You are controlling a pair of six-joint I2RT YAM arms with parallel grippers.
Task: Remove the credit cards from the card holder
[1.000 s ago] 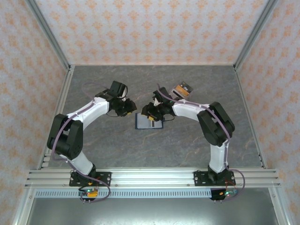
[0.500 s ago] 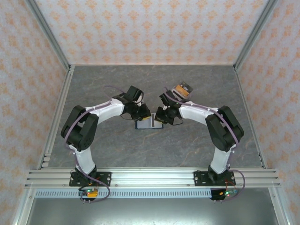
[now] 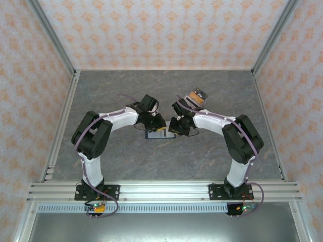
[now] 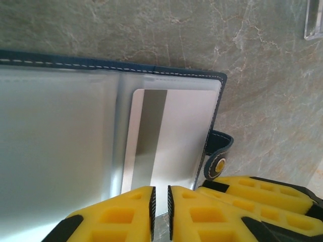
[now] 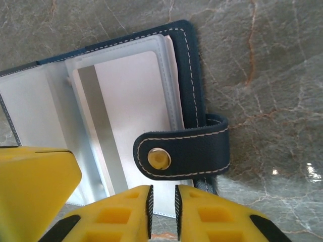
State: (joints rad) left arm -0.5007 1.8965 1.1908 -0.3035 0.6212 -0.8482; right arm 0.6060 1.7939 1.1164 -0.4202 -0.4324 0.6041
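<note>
One stitched navy card holder [image 5: 190,75], open; smooth rectangular card [image 5: 132,101] inside.

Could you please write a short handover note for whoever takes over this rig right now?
Left tool: nearly shut at the card holder's edge, not pinching it.
Right tool: slightly open, beside the closure tab.
Holder lies open on the table; a pale card sits in its sleeve.
Done: loose cards piled beyond the right arm.
To do: pull out the pale card; other sleeves unchecked.
</note>
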